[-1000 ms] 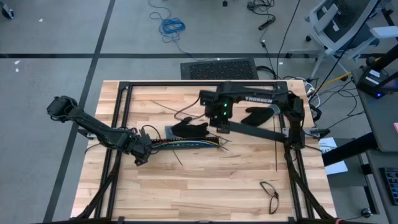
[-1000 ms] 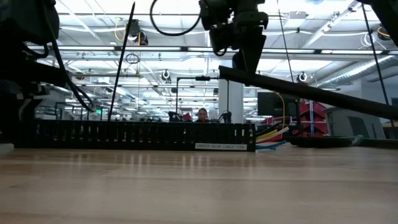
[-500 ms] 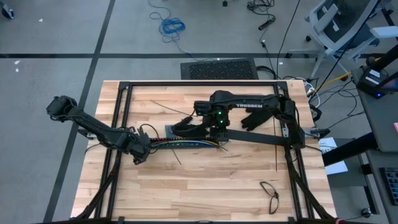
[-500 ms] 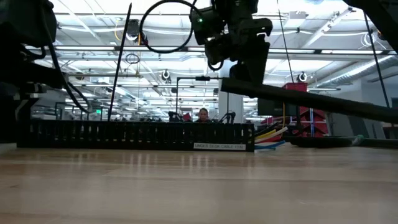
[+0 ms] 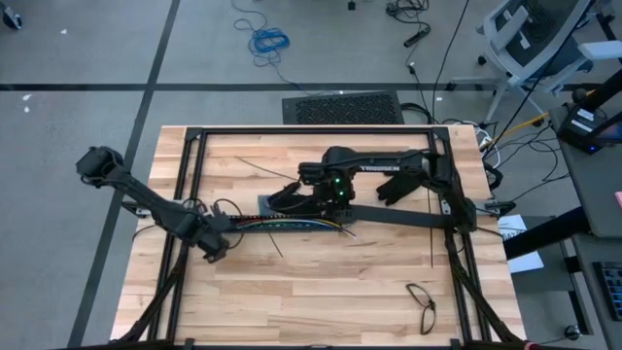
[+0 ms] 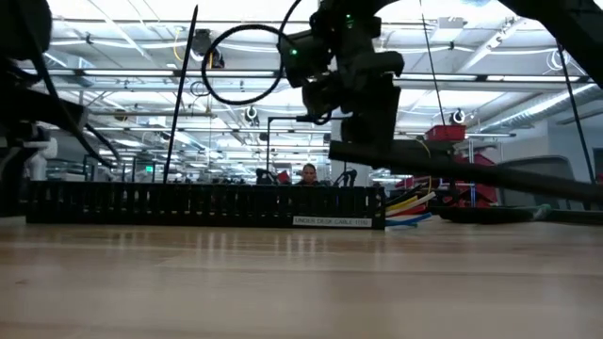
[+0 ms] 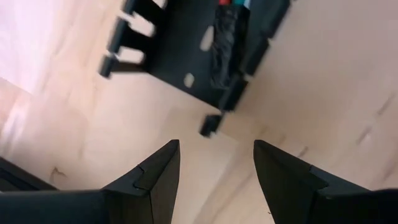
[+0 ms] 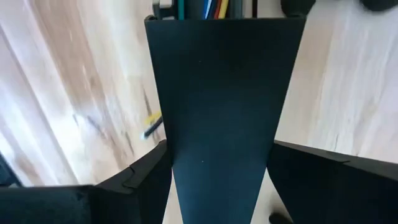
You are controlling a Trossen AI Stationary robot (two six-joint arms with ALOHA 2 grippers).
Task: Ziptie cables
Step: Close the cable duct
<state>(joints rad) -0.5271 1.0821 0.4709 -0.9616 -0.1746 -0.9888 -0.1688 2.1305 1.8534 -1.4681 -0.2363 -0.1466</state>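
Right gripper [image 5: 335,202] has dropped toward the cables [image 5: 292,225].

Bench [image 5: 321,292] front half mostly bare wood: wide passage there, only small dark wire loop [image 5: 422,301] near front right corner. Middle blocked: long black slotted bar [image 5: 282,225] lies crosswise, cables [image 5: 292,224] running along it. Right gripper [image 5: 335,206] hovers just above bar's right end, its arm spanning toward right edge. Left gripper [image 5: 216,243] sits at bar's left end, fingers [image 7: 155,177] apart over bare wood. Black frame rails [image 5: 185,185] border back and sides. Thin black strips [image 5: 278,248] lie loose on wood.
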